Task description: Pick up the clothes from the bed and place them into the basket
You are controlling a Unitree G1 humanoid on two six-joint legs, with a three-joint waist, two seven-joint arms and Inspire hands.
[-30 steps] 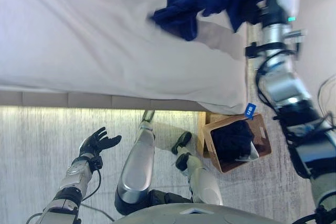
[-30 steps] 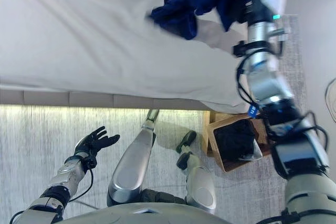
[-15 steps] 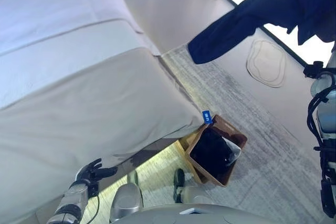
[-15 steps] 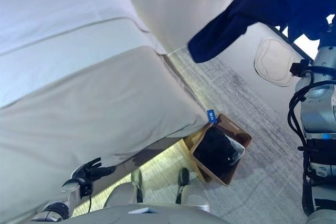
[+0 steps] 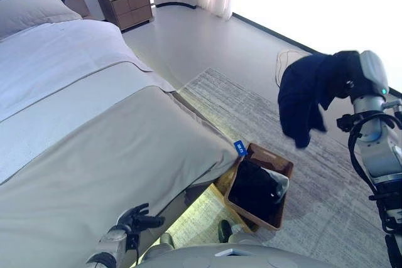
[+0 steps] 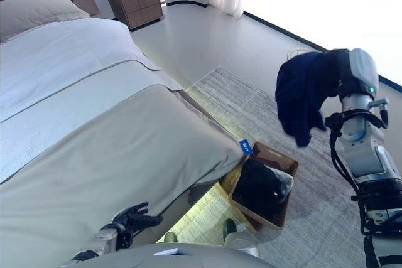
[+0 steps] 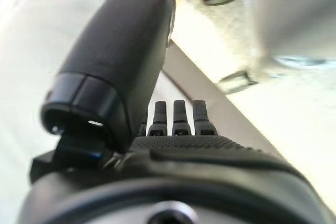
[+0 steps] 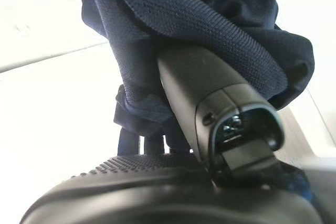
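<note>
My right hand point(image 8: 210, 103) is shut on a dark navy garment point(image 5: 304, 92), which hangs in the air above the rug, up and to the right of the basket. The brown basket point(image 5: 281, 166) stands on the floor at the bed's corner, with dark clothes point(image 5: 252, 186) and a pale item inside. The navy cloth also wraps my fingers in the right wrist view point(image 8: 210, 19). My left hand point(image 5: 135, 221) is open and empty, low beside the bed's front edge; its fingers point(image 7: 178, 116) are straight. The bed point(image 5: 94, 142) has a beige cover.
A grey rug point(image 5: 251, 111) lies under the basket. A wooden nightstand point(image 5: 124, 4) stands at the back by the headboard, and a pillow point(image 5: 31, 10) lies at the bed's head. A pale round object point(image 5: 287, 59) lies on the floor behind the garment.
The whole view has swung round and up to take in the far side of the room. The navy garment has come off the bed and now hangs higher, near the basket. The left hand stays open.
</note>
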